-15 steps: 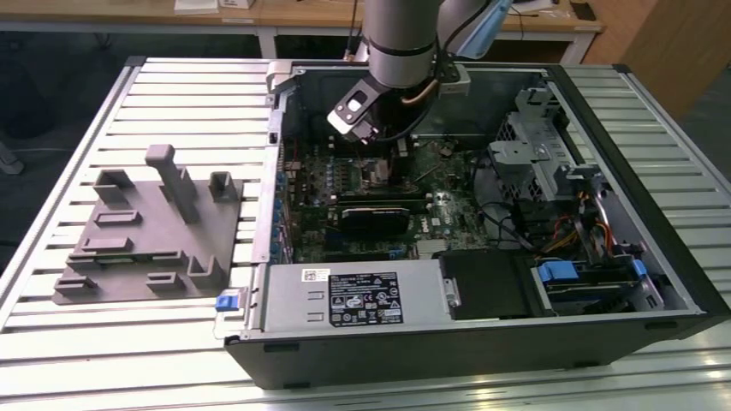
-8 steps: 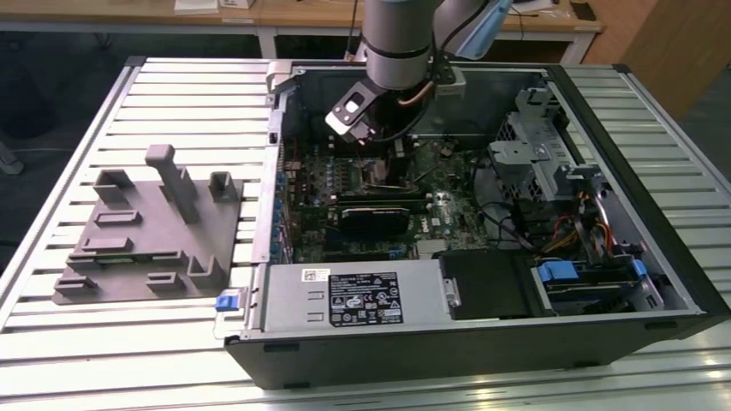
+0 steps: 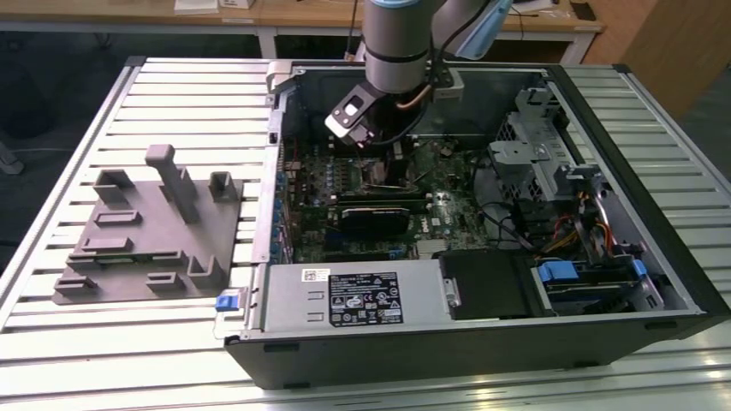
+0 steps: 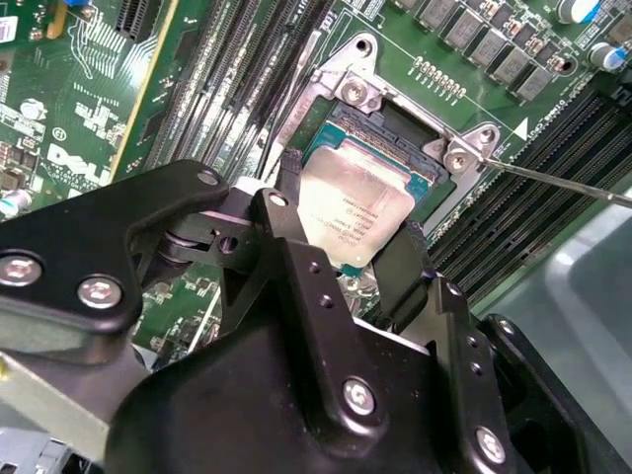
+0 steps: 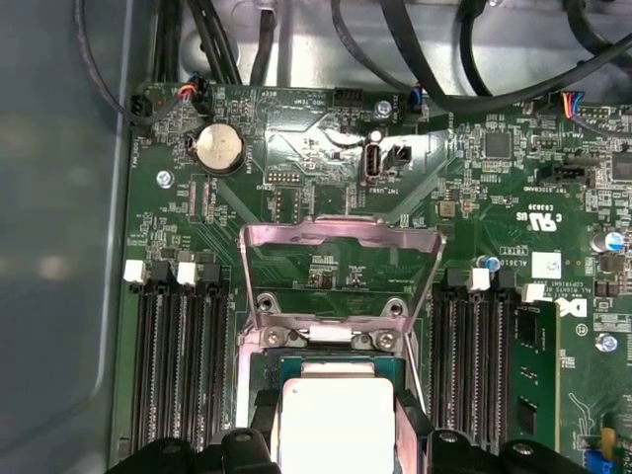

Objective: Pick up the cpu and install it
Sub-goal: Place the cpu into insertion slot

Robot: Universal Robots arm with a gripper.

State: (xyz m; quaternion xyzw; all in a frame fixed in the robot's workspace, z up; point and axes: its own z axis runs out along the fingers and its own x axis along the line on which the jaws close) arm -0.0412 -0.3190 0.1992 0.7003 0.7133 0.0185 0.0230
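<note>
While between two fingers (image 4: 400,276), one cpu (image 4: 354,209).

Silvery cpu (image 4: 354,212), green motherboard (image 5: 474,197)

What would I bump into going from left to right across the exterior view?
Grey fixture → gripper, holding the cpu → silver drive cage.
</note>
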